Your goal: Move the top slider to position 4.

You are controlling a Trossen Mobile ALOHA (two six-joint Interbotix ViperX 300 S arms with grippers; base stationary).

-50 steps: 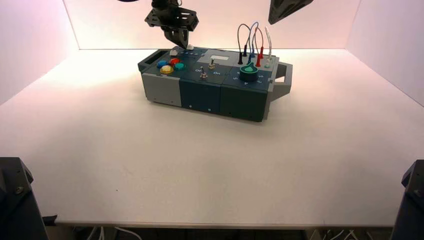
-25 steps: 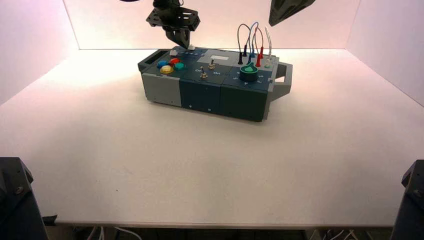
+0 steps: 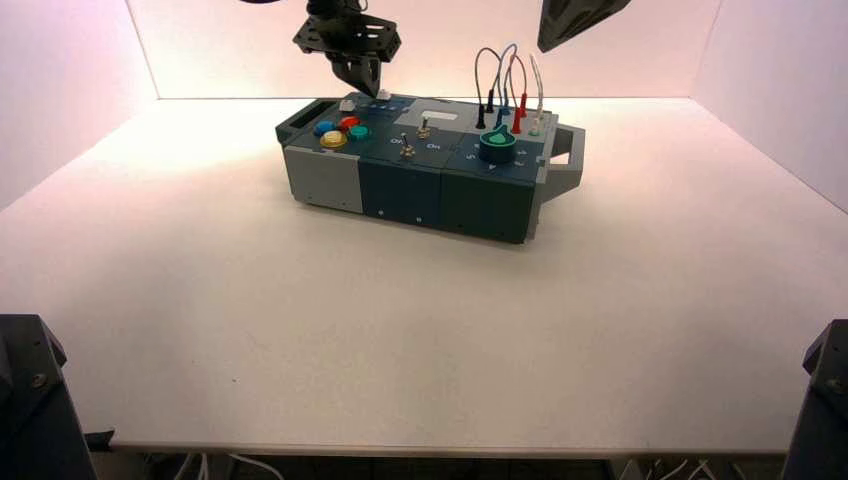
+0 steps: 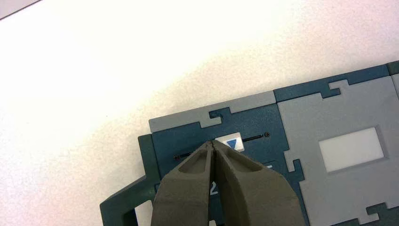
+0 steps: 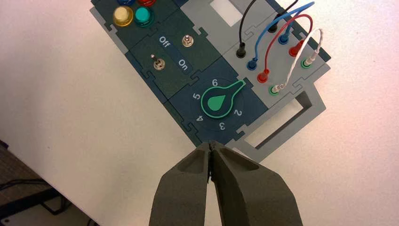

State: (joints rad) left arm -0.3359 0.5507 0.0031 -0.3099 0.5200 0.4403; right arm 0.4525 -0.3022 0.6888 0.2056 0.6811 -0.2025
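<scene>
The left tool [image 4: 212, 144] hovered fingers together — tips touching the top slider [image 4: 229, 143] on the box [image 3: 400, 185]. The right tool [image 5: 210, 145] hung above the box, fingers together.

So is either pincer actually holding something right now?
No. The left pincer is shut with its tips beside the top slider, gripping nothing. The right pincer hangs shut above the box, empty.

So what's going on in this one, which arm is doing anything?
The left pincer, fingers closed together, has its tips at the small flat white slider knob with a blue triangle in the far slot of the dark blue panel at the control box's left end. Whether it touches the knob is unclear. The right pincer, also closed, is parked high above the box, over the green teardrop knob.
</scene>
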